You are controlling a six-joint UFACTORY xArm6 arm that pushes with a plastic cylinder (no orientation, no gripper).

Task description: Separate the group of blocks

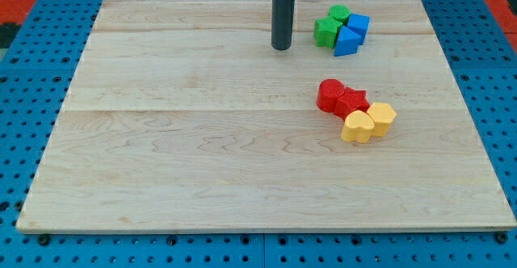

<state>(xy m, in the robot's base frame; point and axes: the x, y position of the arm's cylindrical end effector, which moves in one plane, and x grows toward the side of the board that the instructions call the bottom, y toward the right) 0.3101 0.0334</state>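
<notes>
My tip [280,48] rests on the wooden board near the view's top, left of a tight cluster of blocks. That cluster holds a green star-like block [326,32], a green cylinder [339,14], a blue cube [358,26] and a blue triangular block [347,43], all touching. The tip is a short gap to the left of the green star-like block and does not touch it. Lower, at the view's right of centre, a red cylinder [329,94], a red star-like block [351,102], a yellow heart-like block [357,127] and a yellow hexagon [381,118] sit touching in a second cluster.
The wooden board [202,155] lies on a blue pegboard surface [24,98] that surrounds it on all sides. The dark rod rises from the tip out of the view's top edge.
</notes>
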